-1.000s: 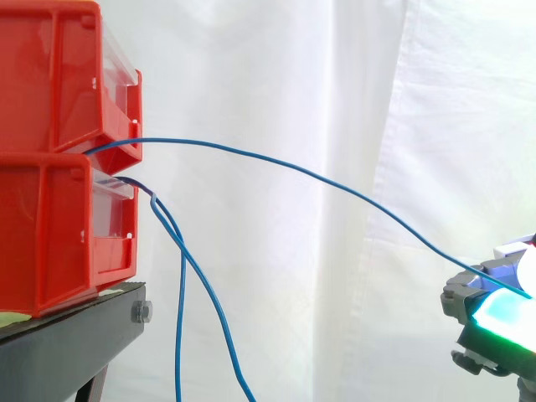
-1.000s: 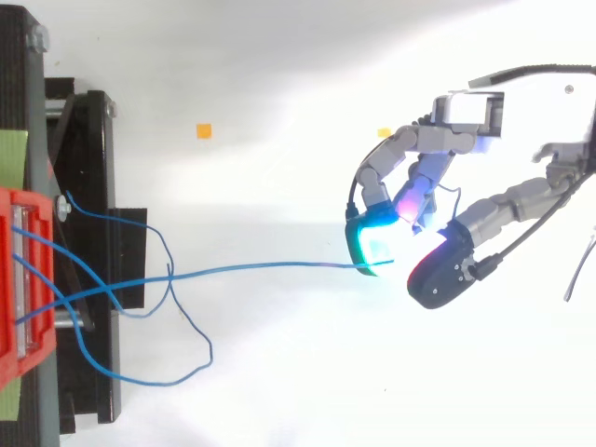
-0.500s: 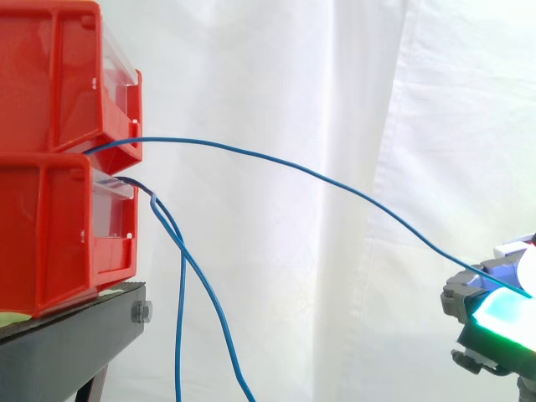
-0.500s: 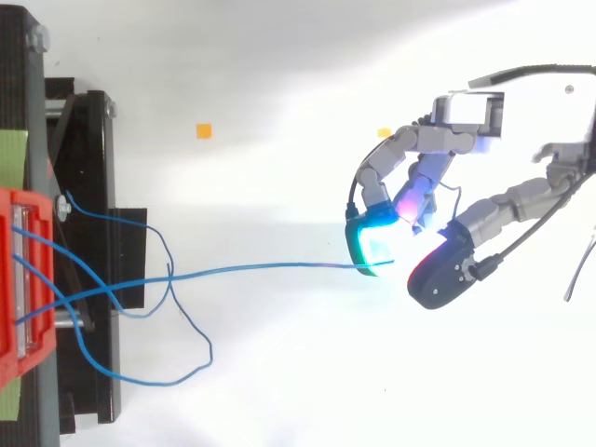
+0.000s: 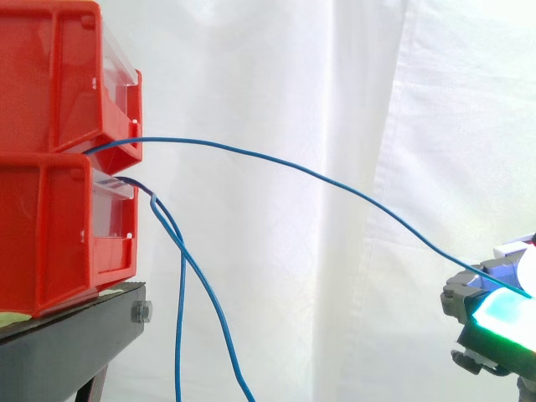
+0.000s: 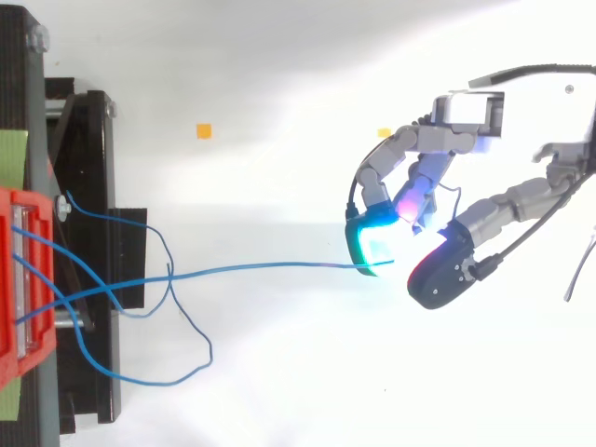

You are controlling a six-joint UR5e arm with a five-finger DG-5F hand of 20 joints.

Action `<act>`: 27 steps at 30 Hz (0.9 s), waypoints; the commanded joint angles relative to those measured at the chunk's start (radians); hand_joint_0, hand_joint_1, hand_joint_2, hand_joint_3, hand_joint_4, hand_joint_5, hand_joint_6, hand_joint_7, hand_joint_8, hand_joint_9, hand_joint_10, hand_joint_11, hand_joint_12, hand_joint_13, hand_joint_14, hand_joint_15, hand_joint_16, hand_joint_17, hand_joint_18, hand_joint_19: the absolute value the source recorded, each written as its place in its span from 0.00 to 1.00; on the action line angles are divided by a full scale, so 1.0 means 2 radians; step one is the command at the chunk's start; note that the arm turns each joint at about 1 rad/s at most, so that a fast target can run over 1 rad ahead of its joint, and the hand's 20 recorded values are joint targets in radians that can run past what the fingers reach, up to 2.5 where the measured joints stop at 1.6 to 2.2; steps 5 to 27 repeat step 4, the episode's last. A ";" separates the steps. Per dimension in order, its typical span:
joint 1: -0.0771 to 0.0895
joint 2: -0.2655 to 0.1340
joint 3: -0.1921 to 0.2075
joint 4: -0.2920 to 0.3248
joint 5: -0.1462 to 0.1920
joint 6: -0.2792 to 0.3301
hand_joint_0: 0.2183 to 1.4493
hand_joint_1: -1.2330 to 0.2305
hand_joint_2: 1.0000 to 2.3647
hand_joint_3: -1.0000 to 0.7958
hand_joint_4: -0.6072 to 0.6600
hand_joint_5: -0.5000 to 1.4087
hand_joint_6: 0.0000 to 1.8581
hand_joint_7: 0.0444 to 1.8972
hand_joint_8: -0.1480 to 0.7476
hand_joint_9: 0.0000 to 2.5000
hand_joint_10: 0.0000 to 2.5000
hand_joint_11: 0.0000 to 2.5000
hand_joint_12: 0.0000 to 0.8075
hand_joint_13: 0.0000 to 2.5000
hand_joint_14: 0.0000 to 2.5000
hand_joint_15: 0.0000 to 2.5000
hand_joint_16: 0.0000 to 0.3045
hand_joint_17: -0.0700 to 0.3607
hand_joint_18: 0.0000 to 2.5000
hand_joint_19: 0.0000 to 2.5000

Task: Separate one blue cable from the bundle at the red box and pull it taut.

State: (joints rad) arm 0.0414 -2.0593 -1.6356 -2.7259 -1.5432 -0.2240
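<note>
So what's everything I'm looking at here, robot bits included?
bins: two, red, stacked on the stand at the left
stand: one, black, under the bins
held cable: one, blue, arcing from the bins across to the hand, with some sag
loose cables: at least two, blue, hanging down from the lower bin
curtain: one, white, behind everything
markers: two, orange, small squares on the white floor in the top view
strip: one, green, on the stand beside the bins
hand: one, grey with glowing pads, at the right
fingers: curled, pinching the end of the held cable
</note>
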 commanded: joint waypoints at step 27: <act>0.000 0.000 0.000 0.000 0.000 0.000 0.49 0.29 0.00 0.31 0.33 0.16 0.51 0.65 0.54 0.45 0.01 0.41 0.49 0.42 0.01 0.28 0.16 0.42 0.36 0.35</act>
